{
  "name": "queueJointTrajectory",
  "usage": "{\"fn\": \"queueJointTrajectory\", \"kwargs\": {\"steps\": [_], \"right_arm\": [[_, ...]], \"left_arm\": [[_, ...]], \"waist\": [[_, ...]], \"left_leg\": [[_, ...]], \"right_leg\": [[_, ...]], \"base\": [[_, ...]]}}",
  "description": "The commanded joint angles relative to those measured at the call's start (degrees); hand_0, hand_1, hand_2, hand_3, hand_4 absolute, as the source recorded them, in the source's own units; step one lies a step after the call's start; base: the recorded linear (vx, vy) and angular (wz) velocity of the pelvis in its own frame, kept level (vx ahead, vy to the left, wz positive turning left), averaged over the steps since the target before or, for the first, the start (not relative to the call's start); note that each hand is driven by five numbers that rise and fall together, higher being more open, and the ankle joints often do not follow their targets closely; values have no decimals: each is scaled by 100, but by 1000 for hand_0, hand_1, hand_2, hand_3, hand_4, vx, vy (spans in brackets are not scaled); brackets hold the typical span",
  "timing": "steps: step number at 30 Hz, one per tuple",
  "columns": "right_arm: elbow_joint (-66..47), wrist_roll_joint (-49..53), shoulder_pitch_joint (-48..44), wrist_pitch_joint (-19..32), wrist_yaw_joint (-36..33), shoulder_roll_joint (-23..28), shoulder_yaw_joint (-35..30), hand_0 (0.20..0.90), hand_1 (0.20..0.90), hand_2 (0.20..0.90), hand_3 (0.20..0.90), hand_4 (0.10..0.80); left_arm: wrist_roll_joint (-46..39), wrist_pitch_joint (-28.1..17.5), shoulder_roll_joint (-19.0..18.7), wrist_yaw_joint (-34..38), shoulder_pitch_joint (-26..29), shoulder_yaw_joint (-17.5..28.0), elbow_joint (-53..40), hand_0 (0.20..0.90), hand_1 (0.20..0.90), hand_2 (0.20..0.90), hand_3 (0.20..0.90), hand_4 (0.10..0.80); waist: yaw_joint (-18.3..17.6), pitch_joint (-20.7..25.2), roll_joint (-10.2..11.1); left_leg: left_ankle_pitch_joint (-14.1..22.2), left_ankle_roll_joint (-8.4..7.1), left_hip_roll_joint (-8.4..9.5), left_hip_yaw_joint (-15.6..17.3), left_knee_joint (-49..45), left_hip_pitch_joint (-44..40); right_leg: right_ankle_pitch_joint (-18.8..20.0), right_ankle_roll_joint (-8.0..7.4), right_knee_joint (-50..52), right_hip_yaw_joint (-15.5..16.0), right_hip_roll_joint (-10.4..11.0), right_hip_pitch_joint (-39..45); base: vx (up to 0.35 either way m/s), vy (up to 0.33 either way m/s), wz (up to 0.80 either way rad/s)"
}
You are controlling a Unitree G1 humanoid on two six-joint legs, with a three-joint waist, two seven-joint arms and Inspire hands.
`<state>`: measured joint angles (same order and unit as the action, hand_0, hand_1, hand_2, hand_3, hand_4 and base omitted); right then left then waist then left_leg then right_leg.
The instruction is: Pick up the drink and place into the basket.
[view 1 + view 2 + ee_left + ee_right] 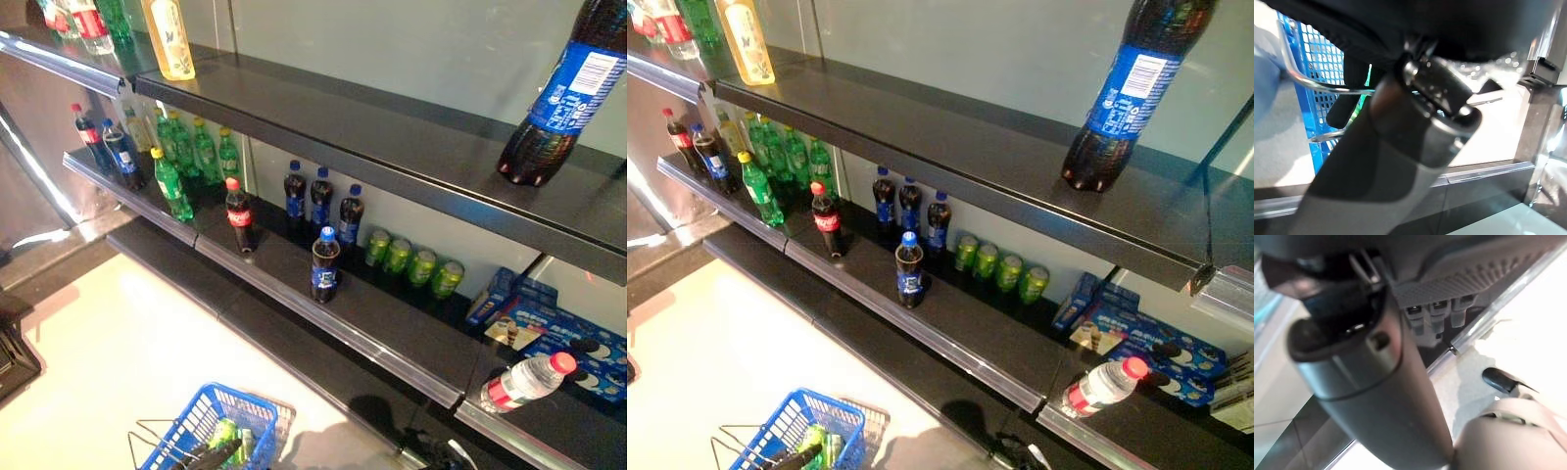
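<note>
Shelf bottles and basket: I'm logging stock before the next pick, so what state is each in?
Blue plastic mesh basket: on the floor, green drinks inside, wire handles up.
Clear water bottle with red cap: upright at the shelf edge.
Large dark cola bottle with blue label: upright on the upper shelf.
Small blue-capped cola bottle: upright, forward of its row.
Red-capped cola bottle: upright.
Green cans: upright, in a row.

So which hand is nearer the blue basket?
Left. The left hand reaches into the blue basket; the right hand shows only in its wrist view, away from it.
</note>
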<state>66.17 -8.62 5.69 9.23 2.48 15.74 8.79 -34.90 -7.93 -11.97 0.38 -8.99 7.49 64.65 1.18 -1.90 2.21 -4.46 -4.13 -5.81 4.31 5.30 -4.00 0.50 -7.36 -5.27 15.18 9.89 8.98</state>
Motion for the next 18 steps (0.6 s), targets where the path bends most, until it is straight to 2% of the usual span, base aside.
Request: {"fn": "queueJointTrajectory", "kwargs": {"steps": [1,5,9,13,15,16,17,18], "right_arm": [[405,119,-215,-168,216,217,15,900,900,900,900,800],[405,129,-304,-153,307,204,28,900,900,900,900,800],[379,-20,-396,-112,389,178,205,900,900,900,900,800],[296,82,-499,-196,298,179,358,900,900,900,900,800],[278,98,-519,-176,289,202,375,900,900,900,900,800],[275,162,-520,-156,255,213,371,900,900,900,900,800],[276,217,-526,-152,216,214,338,900,900,900,900,800],[273,204,-512,-166,211,218,323,900,900,900,900,800]], "left_arm": [[243,-858,-509,-298,881,214,-160,300,300,300,200,100],[275,-812,-526,-324,904,199,-144,300,300,300,200,100],[165,-790,-475,-364,959,179,-210,300,300,300,200,100],[156,-763,-315,-488,968,53,-378,300,300,300,200,100],[130,-724,-273,-484,1023,-22,-465,300,300,300,200,100],[145,-694,-245,-513,1071,-62,-501,300,300,300,200,100],[220,-665,-214,-530,1158,-110,-508,300,300,300,200,100],[257,-639,-198,-517,1204,-124,-493,300,300,300,200,100]], "waist": [[191,27,-257],[226,12,-273],[374,-142,-270],[571,-366,-340],[585,-433,-396],[575,-487,-428],[509,-493,-462],[450,-481,-456]], "left_leg": [[307,89,150,225,-40,-321],[305,74,121,185,-95,-335],[348,-42,44,28,-605,-171],[-156,-215,-95,-123,-1129,299],[-353,-283,-223,159,-1088,439],[-472,-340,-368,522,-986,477],[-697,-419,-623,1235,-724,505],[-792,-534,-738,1613,-573,479]], "right_leg": [[69,119,392,49,-65,-68],[-30,190,508,45,-123,-74],[-141,341,678,181,-153,-78],[-223,471,719,353,-281,-10],[-269,488,720,517,-335,40],[-318,496,732,687,-356,107],[-364,497,725,993,-385,182],[-452,469,716,1099,-402,270]], "base": [[12,-62,2],[5,-112,0],[-20,-175,4],[-60,-87,24],[-75,-14,74],[-82,4,98],[-9,16,103],[53,24,88]]}}
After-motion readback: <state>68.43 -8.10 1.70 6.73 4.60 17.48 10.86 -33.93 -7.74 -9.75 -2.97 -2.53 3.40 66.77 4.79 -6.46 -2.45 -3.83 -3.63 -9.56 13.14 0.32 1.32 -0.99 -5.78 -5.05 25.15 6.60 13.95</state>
